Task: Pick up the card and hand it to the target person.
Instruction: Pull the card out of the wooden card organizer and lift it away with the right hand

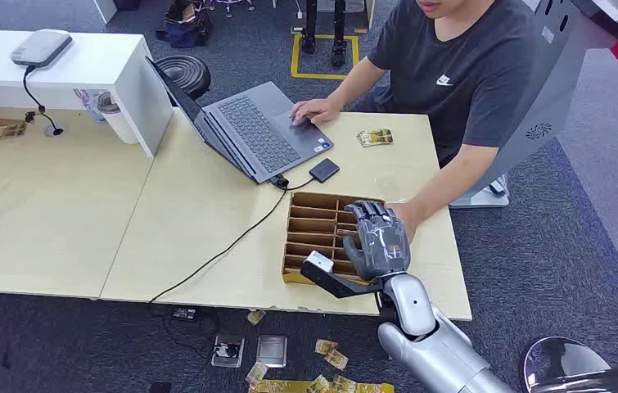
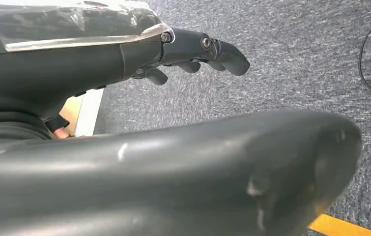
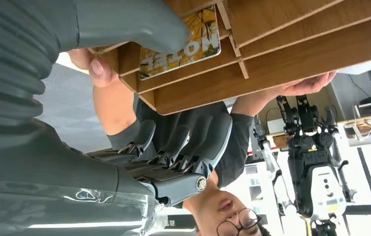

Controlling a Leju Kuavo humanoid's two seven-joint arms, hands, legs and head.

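Early stage: right robot hand [image 1: 377, 241] poised over wooden divider box [image 1: 309, 214], fingers spread, thumb near card [image 3: 181, 44], ungrasped; handover pending.

A light wooden table [image 1: 207, 221] spans the middle of the frame. On it lie an open grey laptop [image 1: 244, 131], a small dark drive [image 1: 323, 170], a card packet [image 1: 376, 137] and, lower right, a brown divided box [image 1: 309, 233].

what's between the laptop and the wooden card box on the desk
In the head view, a small dark device lies between the laptop and the wooden card box, with a black cable running past.
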